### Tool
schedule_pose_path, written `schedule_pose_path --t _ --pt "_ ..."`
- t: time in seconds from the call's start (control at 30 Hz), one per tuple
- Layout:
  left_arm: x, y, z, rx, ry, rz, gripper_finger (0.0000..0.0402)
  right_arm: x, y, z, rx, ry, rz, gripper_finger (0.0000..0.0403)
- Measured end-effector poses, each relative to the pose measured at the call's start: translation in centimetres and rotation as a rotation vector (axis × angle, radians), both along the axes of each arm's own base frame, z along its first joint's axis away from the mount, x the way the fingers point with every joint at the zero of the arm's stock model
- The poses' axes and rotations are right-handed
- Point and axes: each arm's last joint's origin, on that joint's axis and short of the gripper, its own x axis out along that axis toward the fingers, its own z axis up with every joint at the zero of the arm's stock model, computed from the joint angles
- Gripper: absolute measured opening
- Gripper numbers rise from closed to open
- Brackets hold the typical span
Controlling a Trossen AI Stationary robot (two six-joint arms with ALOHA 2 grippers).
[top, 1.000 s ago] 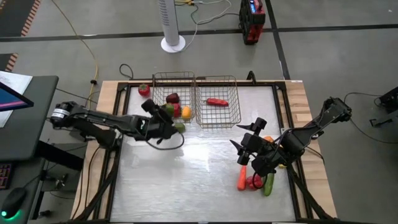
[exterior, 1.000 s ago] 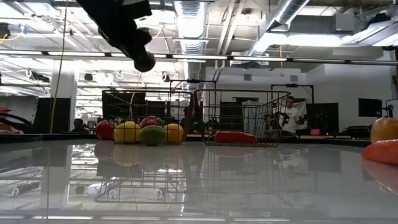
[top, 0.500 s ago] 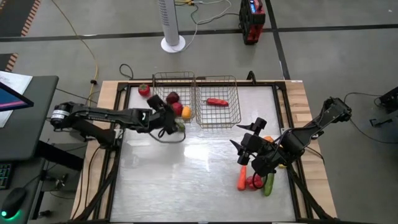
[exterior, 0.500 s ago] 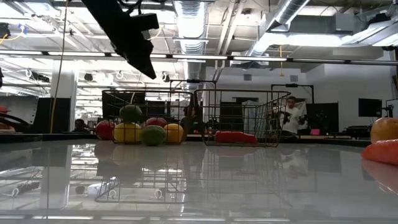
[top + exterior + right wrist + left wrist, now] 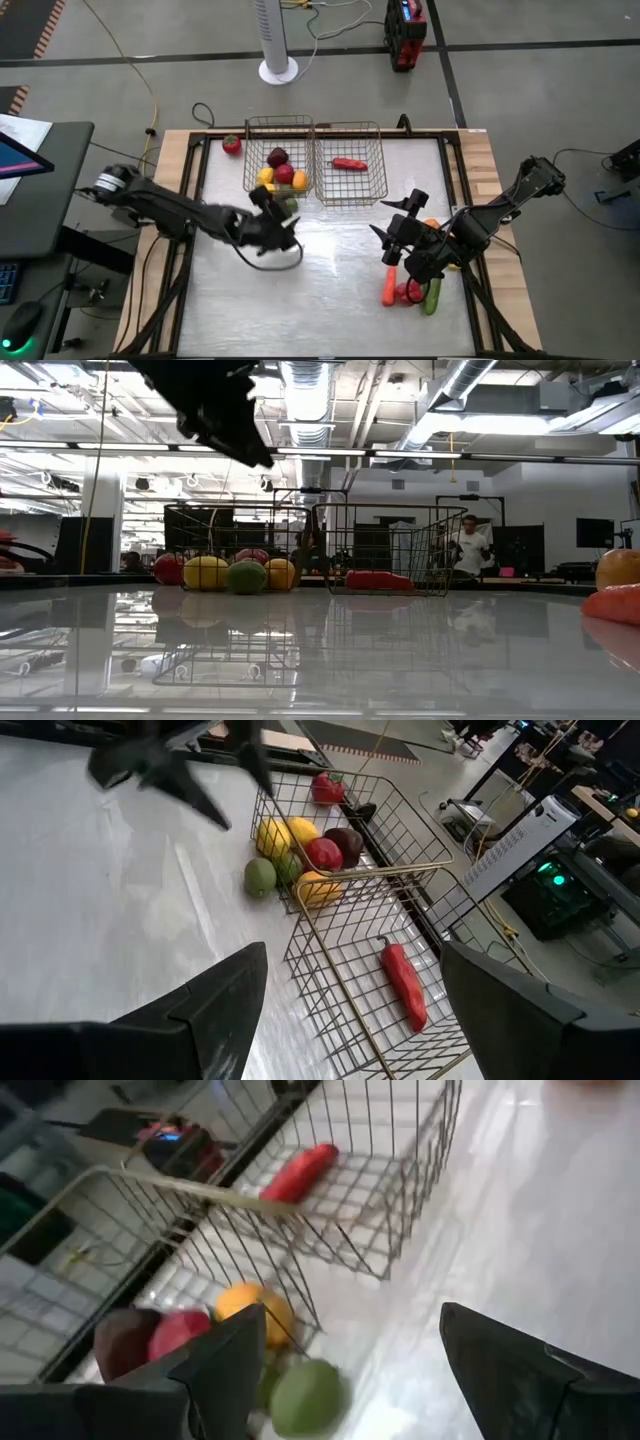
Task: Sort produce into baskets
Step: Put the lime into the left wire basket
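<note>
Left gripper (image 5: 283,228) empty, fingers apart, mid-frame below the left basket (image 5: 279,163) of fruit. Right gripper (image 5: 400,240) open over the carrot (image 5: 389,291) pile, lower right. Toys look light, hard, slick; grip across middles.

From above, the right gripper (image 5: 408,262) covers part of the produce pile (image 5: 420,290), so we cannot count the pieces under it. In the low view, 2 orange pieces (image 5: 620,588) are cut off by the picture's edge. The left wrist view is blurred, and what looks like a lime (image 5: 305,1397) sits just outside the near basket (image 5: 200,1230).
</note>
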Motion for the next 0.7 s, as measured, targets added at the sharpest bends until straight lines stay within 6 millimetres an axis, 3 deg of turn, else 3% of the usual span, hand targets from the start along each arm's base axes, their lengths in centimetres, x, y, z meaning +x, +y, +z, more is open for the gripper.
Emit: schedule_pose_path --t 0.13,0.33,0.53,0.7 --pt "1.1 -1.8 -3.3 0.030 0.023 0.057 0.0286 0.0 0.0 0.0 0.000 0.000 0.000 0.0324" --pt "2.2 -3.0 -7.8 0.044 0.091 0.091 0.0285 -0.1 0.1 0.0 0.000 0.001 0.004 0.0324" --pt "2.4 -4.1 -9.2 0.126 0.023 0.143 0.0285 -0.2 0.2 -0.1 -0.004 0.008 0.008 0.0324" --pt "0.7 -4.6 -10.7 0.161 -0.056 0.183 0.0283 -0.5 0.3 -0.2 -0.007 0.019 0.008 0.0324"
